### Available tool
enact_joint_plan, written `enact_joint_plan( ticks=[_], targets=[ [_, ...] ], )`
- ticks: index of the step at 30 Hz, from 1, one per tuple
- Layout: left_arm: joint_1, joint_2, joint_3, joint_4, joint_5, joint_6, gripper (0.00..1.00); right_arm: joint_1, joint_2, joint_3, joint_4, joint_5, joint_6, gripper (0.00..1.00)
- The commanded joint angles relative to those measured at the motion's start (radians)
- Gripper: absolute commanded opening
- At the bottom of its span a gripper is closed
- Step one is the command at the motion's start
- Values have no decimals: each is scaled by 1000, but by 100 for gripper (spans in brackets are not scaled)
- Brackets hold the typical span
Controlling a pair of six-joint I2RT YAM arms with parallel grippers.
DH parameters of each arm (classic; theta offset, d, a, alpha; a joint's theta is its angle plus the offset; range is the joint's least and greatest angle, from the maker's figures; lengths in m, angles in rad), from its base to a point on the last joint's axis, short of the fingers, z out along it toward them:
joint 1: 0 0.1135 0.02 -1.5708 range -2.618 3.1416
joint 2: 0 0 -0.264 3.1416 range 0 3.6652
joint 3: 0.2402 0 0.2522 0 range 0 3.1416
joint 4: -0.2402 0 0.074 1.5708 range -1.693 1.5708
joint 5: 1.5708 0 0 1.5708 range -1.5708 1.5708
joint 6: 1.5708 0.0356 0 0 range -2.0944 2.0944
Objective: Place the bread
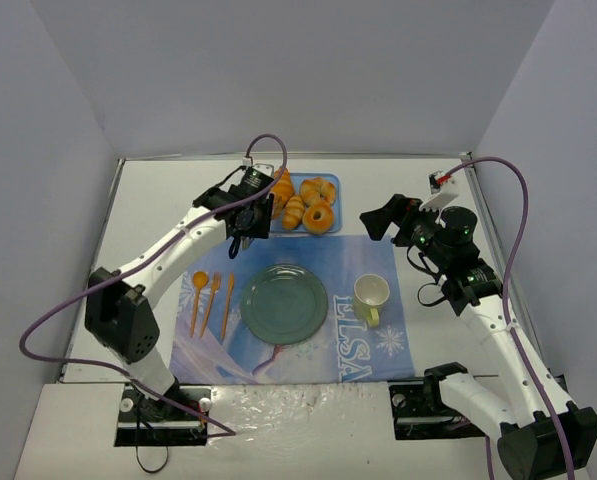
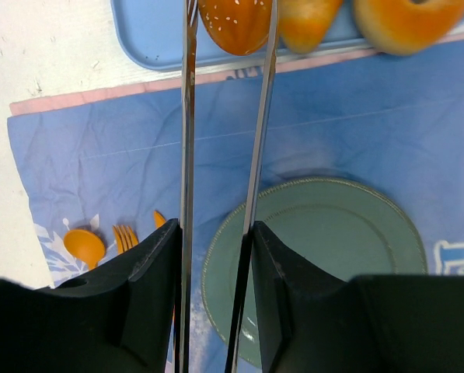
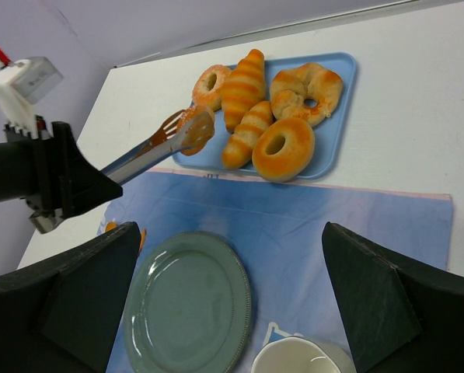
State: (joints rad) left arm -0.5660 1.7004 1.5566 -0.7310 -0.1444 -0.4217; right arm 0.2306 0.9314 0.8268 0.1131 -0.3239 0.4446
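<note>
At the far edge of the placemat (image 2: 99,155), the blue tray (image 2: 146,39) was cut off by the top of the left wrist view, which showed only the lower parts of three breads (image 2: 406,19). The left pincer (image 2: 214,256) was clamped on a pair of metal tongs (image 2: 186,116). Their blades ran either side of a seeded bun (image 2: 235,23) at the tray's near left corner, and the blade tips lay beyond the frame. Whether the bun rested on the tray or hung clear of it could not be told. Overhead, the left wrist covered the tray's left end.

Count from the right wrist view: six breads on the tray, including the seeded bun, which was half masked by a slotted blade. On the mat were one green plate (image 2: 333,225), one pale mug (image 1: 371,293), one orange spoon (image 1: 198,285), one fork (image 1: 212,295) and one knife (image 1: 227,295). The bottom edge of that view cut off the mug.

The right pincer (image 3: 232,233) stood with fingers wide apart, holding nothing, just to the right of the tray and a short gap from it. A band of bare mat lay between tray and plate. The plate sat between cutlery and mug, touching neither. Walls (image 1: 278,70) closed the worktop on the left, far and right sides.
</note>
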Motion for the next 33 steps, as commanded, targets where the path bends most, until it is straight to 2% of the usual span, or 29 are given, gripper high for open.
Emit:
enact_joint_plan(
  ticks=[1,6,14,22,27,33],
  targets=[
    [-53,-156,-7,-14,-63,2,29,5,5,8,90,-9,-1,100],
    [-130,-285,-114,-38,-52,-17,29,6,14,10,96,-11,-1,100],
    [-257,-396,-252,-79,-51,-87,29,5,31,19,104,-6,-1,100],
    [-354,-426,-375,-41,-29,-142,29,6,37,21,105,-3,-1,100],
    [-385,-424,-398,-29,-21,-172,29,4,44,24,106,-7,0,100],
    [-422,-410,-414,-10,-23,-189,34,4,43,26,106,-6,0,100]
  ],
)
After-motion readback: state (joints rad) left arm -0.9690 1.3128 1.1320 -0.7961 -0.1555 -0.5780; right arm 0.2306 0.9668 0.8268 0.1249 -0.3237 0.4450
